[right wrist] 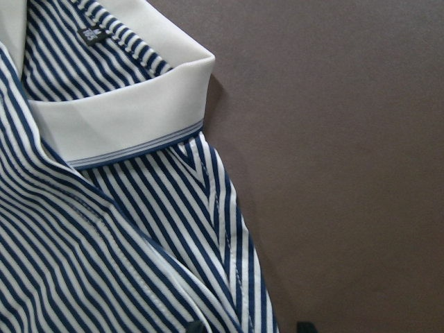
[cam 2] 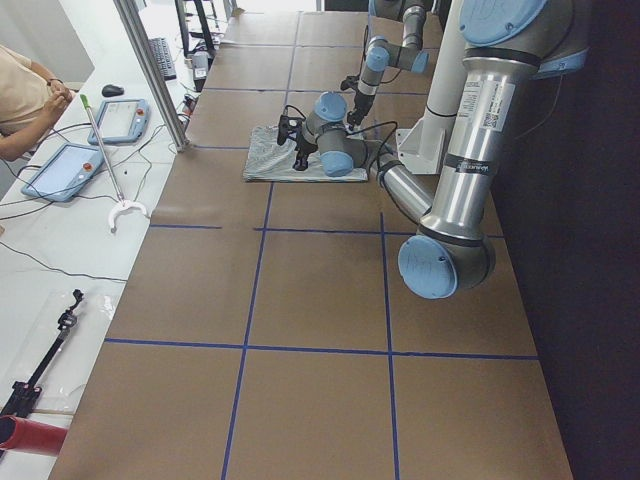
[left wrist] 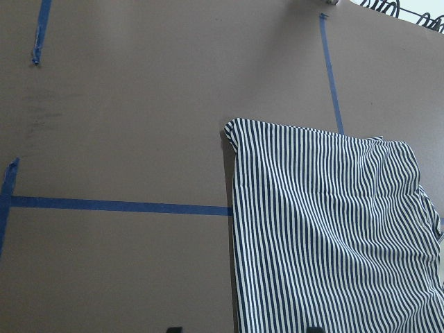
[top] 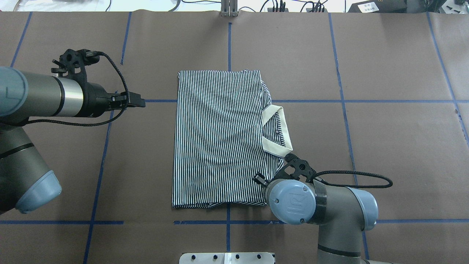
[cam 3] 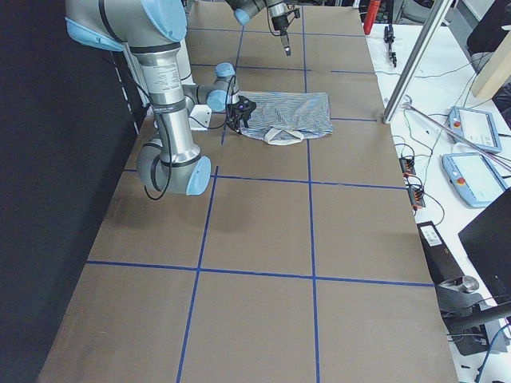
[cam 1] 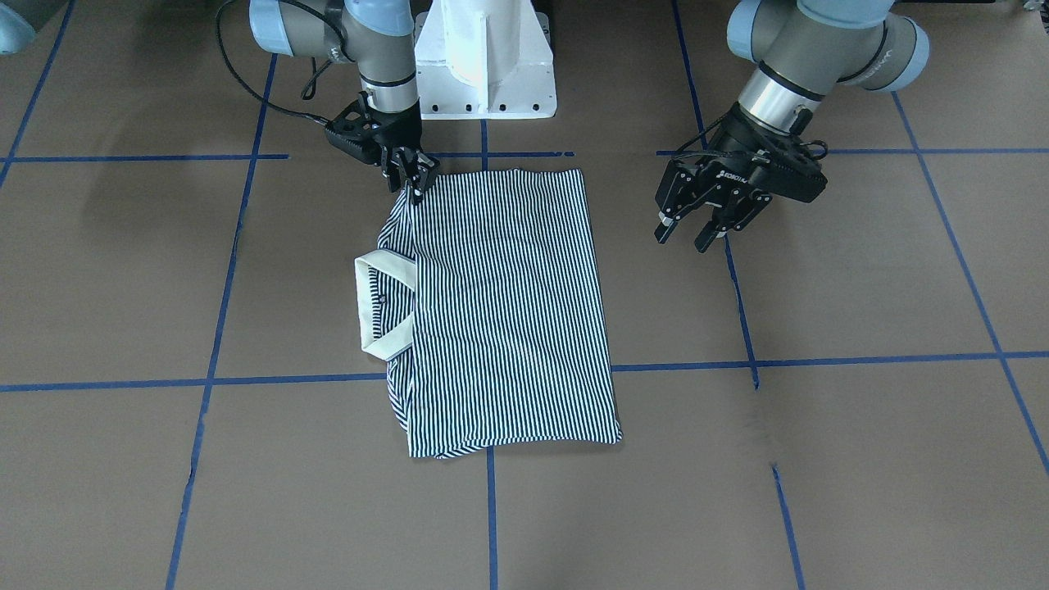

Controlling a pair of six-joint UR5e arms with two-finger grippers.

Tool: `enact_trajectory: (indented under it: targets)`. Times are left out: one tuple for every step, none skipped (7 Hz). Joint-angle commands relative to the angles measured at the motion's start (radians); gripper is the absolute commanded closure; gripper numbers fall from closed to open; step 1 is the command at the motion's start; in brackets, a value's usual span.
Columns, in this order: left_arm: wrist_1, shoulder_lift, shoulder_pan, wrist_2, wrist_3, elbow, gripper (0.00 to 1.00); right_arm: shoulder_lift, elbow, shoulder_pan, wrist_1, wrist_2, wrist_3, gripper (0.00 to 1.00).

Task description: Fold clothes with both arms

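Note:
The striped polo shirt [cam 1: 508, 311] lies flat on the brown table as a folded rectangle, its cream collar [cam 1: 381, 303] toward my right arm's side. It also shows in the overhead view [top: 220, 139]. My right gripper [cam 1: 414, 187] is low at the shirt's near corner beside the collar. In the right wrist view its fingertips [right wrist: 196, 326] stand apart, astride the shirt's edge [right wrist: 229, 236]. In the overhead view the wrist hides it. My left gripper [cam 1: 687, 236] is open and empty, above bare table beyond the shirt's side opposite the collar.
The white pedestal [cam 1: 483, 57] stands at the robot's edge of the table. Blue tape lines [cam 1: 492, 508] cross the brown surface. Beyond the far edge are a metal post [cam 2: 150, 70], tablets [cam 2: 62, 170] and a seated person [cam 2: 25, 90].

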Motion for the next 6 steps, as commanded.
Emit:
enact_trajectory:
  targets:
    - [0.0,0.001,-0.002,0.0,0.0,-0.004,0.33,0.001,-0.001,-0.007,0.0,0.001,-0.001,0.54]
    - [0.001,0.001,-0.002,0.0,0.0,-0.007,0.33,0.001,-0.001,-0.011,0.0,0.0,-0.001,0.68]
    - [0.003,0.001,-0.002,0.0,0.0,-0.013,0.33,0.001,-0.003,-0.012,0.0,0.001,-0.001,0.92]
    - [0.003,0.001,-0.003,0.0,0.0,-0.013,0.33,0.0,-0.003,-0.015,0.0,0.001,-0.001,1.0]
    - [0.003,0.009,-0.003,0.0,0.0,-0.021,0.33,0.001,-0.001,-0.017,-0.002,0.001,-0.003,1.0]
    - [0.003,0.015,-0.003,0.0,0.0,-0.029,0.33,0.006,0.008,-0.015,-0.002,0.017,-0.003,1.0]
